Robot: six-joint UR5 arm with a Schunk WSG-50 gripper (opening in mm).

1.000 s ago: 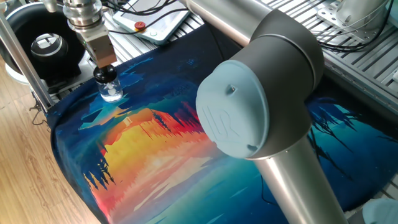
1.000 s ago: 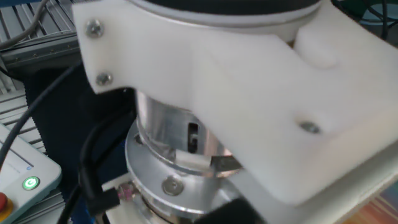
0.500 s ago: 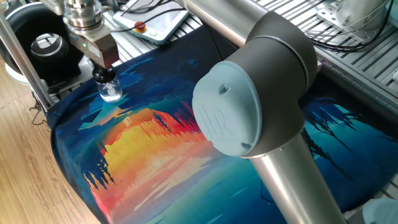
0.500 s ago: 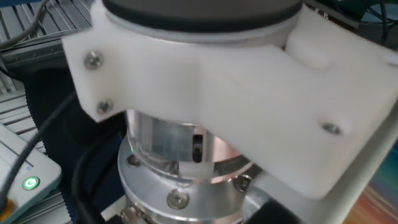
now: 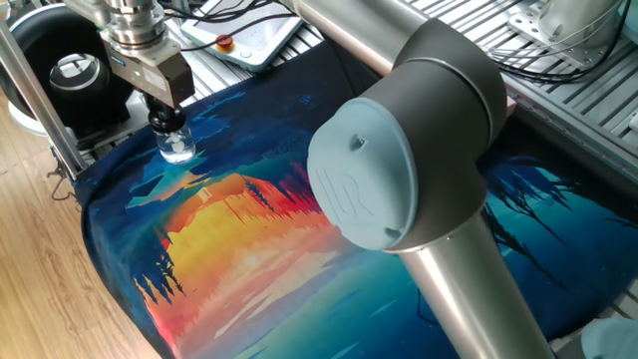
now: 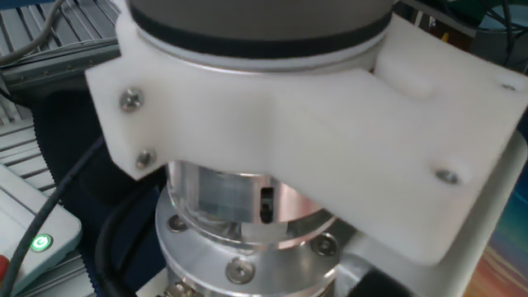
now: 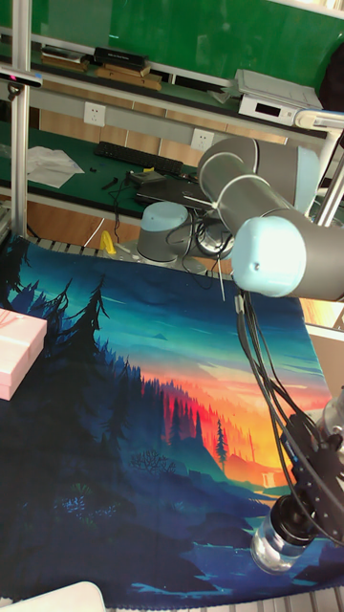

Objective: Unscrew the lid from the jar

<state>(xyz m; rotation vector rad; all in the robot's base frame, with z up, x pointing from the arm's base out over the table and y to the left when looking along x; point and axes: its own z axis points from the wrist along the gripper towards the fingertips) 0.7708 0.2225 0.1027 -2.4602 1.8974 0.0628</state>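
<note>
Jar (image 5: pixel 178 148) upright near the corner of the surface (image 5: pixel 299 249), on a mat printed with a sunset and dark pines. Clear, squat glass body; black lid (image 5: pixel 167 120) on the neck. Hand (image 5: pixel 166 112) directly above, pointing straight down, fingers closed around the lid from two sides; lid seated on the jar, no gap visible between them. Wrist flange and cables above the hand, at the upper edge of one fixed view.

Arm elbow (image 5: pixel 399 160), grey with a pale blue cap, large in the foreground of the same view. Black ring device (image 5: pixel 75 75) with a silver centre beyond the mat's edge, behind the hand. Grey pendant (image 5: pixel 249 35) with a red button on the slatted frame further back.

Other fixed view: almost filled by a white bracket (image 6: pixel 313 132) and the metal flange (image 6: pixel 239 223) beneath it; jar and lid hidden. Green indicator (image 6: pixel 37 243) at lower left.

Tall fixed view: jar (image 7: pixel 275 547) at the lower right of the mat, partly hidden under the wrist and cables; black lid visible on top. Pink box (image 7: pixel 19 349) at the left edge, well apart from the jar.
</note>
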